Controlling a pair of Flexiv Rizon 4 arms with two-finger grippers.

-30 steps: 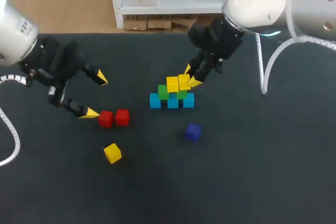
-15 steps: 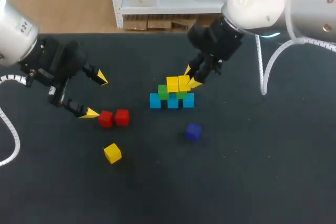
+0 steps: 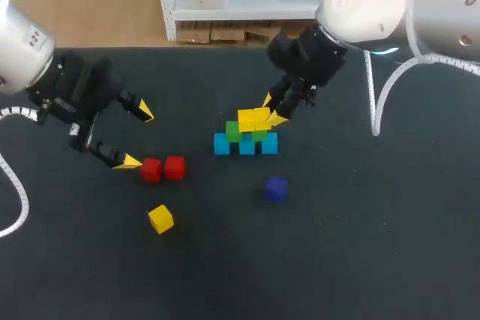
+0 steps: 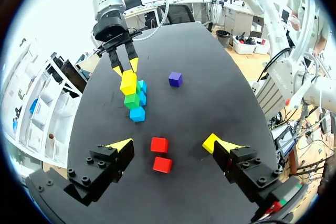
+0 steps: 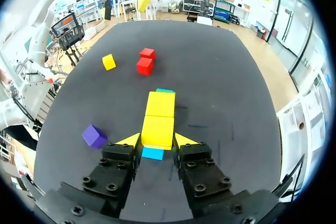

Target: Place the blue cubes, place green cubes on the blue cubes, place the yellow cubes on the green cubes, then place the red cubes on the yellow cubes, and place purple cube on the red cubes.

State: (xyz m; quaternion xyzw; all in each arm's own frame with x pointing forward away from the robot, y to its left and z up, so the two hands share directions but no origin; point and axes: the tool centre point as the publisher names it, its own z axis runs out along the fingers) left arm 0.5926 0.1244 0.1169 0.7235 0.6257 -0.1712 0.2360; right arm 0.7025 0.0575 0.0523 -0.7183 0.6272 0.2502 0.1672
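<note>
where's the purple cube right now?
Head view: the purple cube lies alone on the table, just right of centre, nearer the camera than the blue cubes, touching nothing.

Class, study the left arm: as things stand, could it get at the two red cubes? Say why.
Probably yes. The left gripper is open and the red cubes lie just ahead of it, with nothing between. The right gripper is away at the stack.
</note>
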